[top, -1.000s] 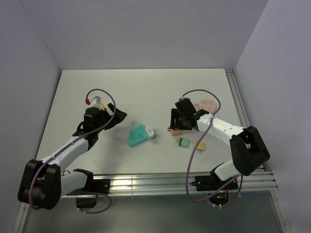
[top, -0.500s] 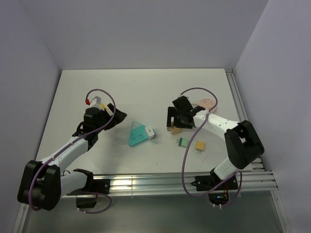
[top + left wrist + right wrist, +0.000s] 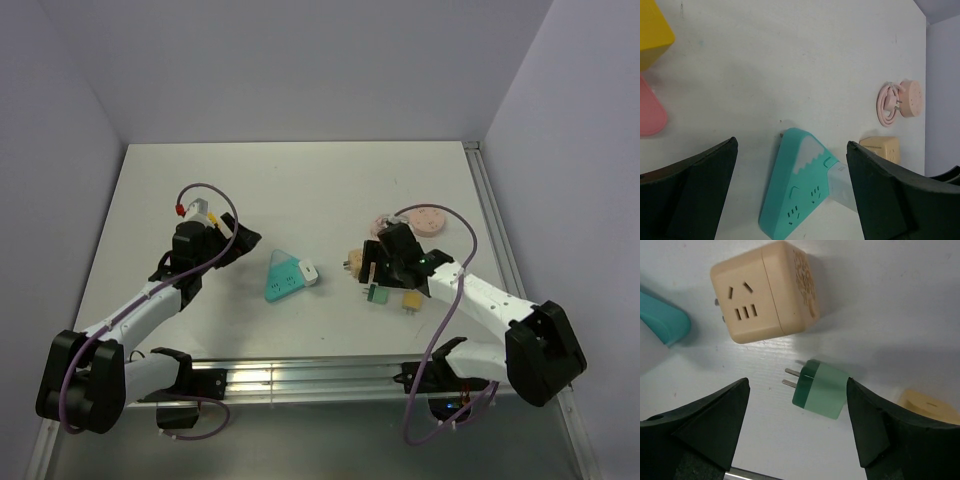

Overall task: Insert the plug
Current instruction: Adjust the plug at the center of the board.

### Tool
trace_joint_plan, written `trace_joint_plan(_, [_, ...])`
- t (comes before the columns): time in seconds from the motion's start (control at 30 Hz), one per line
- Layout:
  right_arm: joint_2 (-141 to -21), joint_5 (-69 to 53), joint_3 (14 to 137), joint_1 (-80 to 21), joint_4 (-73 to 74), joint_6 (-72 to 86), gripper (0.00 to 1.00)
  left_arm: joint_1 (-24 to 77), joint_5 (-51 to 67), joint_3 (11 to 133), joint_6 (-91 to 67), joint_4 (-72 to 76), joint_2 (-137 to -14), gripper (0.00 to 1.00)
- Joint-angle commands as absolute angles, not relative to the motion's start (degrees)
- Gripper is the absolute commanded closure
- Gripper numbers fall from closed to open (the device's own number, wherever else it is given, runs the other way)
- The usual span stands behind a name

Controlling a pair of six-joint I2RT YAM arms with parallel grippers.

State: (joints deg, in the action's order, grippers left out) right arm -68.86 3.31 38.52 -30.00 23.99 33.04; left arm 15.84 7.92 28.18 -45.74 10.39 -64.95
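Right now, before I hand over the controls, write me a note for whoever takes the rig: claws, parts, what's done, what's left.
Left claw: open, empty, beside the teal power strip, not touching it.
Right claw: open, poised over the green plug, a finger on either side, not gripping; the plug lies flat.
Nearby: beige cube adapter on one side of the plug, yellow plug on the other.
Done: white plug inserted in the strip.
Left: probably close on the green plug, lift it, carry it to the strip and push it into a socket.
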Motion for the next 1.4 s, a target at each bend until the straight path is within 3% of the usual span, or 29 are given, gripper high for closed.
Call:
trace_joint_plan(0.0, [-67.8, 0.3, 35.5, -30.1, 20.1, 35.9, 0.16, 15.7, 9.0, 28.3, -45.2, 12.3, -63.8, 0.05])
trace_joint_plan(0.2, [-70.2, -1.1, 34.3, -32.5, 17.5, 37.2, 0.16, 15.7, 8.9, 28.2, -44.9, 12.0, -63.3, 0.05])
trace_joint_plan(0.5, [-67.1, 1.7, 34.3, -44.2, 18.4, 43.9, 0.17, 15.7, 8.6, 27.9, -44.9, 12.0, -63.1, 0.05])
trace_joint_plan(0.8, [-69.3, 9.7, 33.7, -46.4, 22.0, 48.3, 0.20, 15.7, 8.7, 28.2, -44.7, 12.4, -63.9, 0.05])
trace_joint_plan(1.0, [-70.1, 8.9, 33.0, -48.1, 19.5, 52.0, 0.24, 15.7, 9.0, 28.0, -44.7, 12.4, -64.1, 0.05])
trace_joint_plan(1.37, [-81.3, 12.6, 40.8, -48.2, 18.7, 45.1, 0.24, 15.7, 8.4, 27.8, -44.5, 12.0, -63.7, 0.05])
